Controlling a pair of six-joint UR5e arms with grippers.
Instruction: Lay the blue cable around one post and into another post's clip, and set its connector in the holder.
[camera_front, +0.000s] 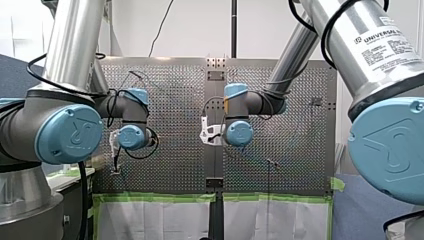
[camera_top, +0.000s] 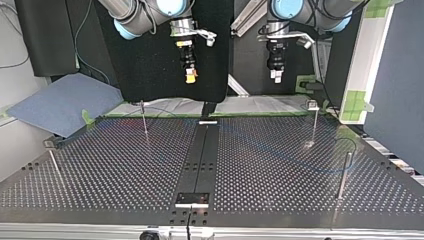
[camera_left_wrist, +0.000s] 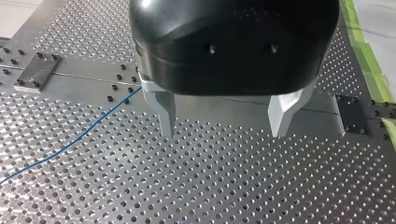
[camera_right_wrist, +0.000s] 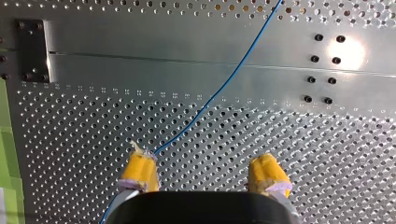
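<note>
Nearest in the top view, a dark rectangular plate (camera_top: 191, 198) sits on the black central rail (camera_top: 202, 155) of the perforated metal worktop (camera_top: 100, 175). It may be the holder, but I cannot tell, and no connector can be made out anywhere. Just beyond it, a bare thin metal post (camera_top: 343, 175) stands at that view's right and a short thin post (camera_top: 52, 162) with a clip-like head at its left. Farther on, a taller post with a clip-like head (camera_top: 313, 120) stands at the right and a slim post (camera_top: 144, 119) at the left. Nothing is threaded through either.

The thin blue cable (camera_right_wrist: 224, 84) lies slack and flat on the worktop, crossing the central rail and wrapped round no post. I judge the routing as not yet begun, which would explain why both arms hang high at the far edge rather than down among the posts.

My right pincer (camera_right_wrist: 203, 173) has its yellow pads (camera_right_wrist: 140, 169) spread wide with nothing between them. The cable passes under one pad and runs on ahead over the rail, so the placement reads as lining up for a first pick. My left pincer (camera_left_wrist: 223, 129), black with pale metal fingers, is likewise spread and empty, with the cable lying off to one side of it. It is probably held clear until there is cable to guide.
</note>
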